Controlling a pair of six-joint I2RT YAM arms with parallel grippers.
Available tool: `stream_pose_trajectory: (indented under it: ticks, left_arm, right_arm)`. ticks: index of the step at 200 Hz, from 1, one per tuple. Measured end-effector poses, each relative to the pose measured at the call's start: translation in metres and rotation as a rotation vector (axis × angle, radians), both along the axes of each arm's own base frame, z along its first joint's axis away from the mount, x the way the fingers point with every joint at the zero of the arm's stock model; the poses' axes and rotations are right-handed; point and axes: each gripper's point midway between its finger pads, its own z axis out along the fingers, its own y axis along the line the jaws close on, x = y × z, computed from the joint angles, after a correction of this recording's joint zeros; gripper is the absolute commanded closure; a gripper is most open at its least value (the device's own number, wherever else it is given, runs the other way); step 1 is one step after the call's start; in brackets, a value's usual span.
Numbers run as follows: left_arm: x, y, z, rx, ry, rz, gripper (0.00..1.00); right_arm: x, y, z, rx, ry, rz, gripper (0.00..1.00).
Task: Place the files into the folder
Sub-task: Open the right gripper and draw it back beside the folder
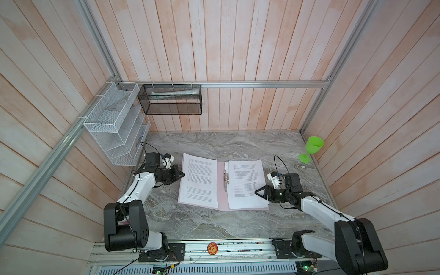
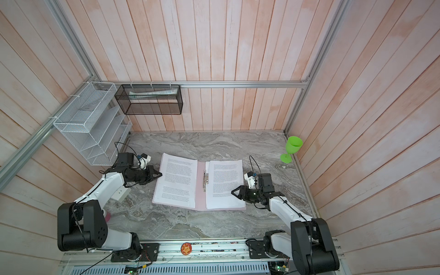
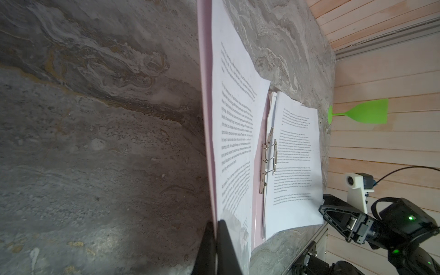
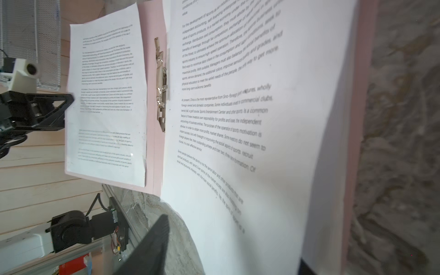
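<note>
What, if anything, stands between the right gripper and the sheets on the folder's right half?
Nothing visible does. The right gripper, jaws open, is at the outer edge of the right sheets, which lie on the open folder. The green goblet stands well off to the side.

Both top views look steeply down on the table (image 1: 214,226); wrist views are low and close, facing across the shared folder (image 3: 206,95).

White arms (image 1: 140,188), black joints (image 1: 126,226), black triangular pincers (image 1: 183,174) (image 1: 258,192), thin black cables (image 3: 409,168).
</note>
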Motion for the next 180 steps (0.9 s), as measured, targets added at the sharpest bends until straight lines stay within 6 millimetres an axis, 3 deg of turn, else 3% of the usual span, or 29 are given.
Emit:
stream_pose_trajectory:
  ticks: [23, 53, 78, 132, 180]
  left_arm:
    - [0.000, 0.000, 0.000, 0.000, 0.000, 0.000, 1.00]
    - [0.000, 0.000, 0.000, 0.000, 0.000, 0.000, 1.00]
    - [0.000, 0.000, 0.000, 0.000, 0.000, 0.000, 1.00]
    - [0.000, 0.000, 0.000, 0.000, 0.001, 0.000, 1.00]
    - [0.000, 0.000, 0.000, 0.000, 0.001, 0.000, 1.00]
  right_arm:
    - [0.011, -0.019, -0.002, -0.120, 0.025, -0.084, 0.22]
    - [0.026, -0.044, 0.003, -0.263, 0.021, -0.193, 0.22]
    - [0.044, -0.058, 0.006, -0.338, 0.008, -0.255, 0.32]
    - [0.104, -0.055, -0.017, -0.375, 0.023, -0.253, 0.35]
    - [0.126, -0.050, -0.032, -0.363, 0.022, -0.240, 0.30]
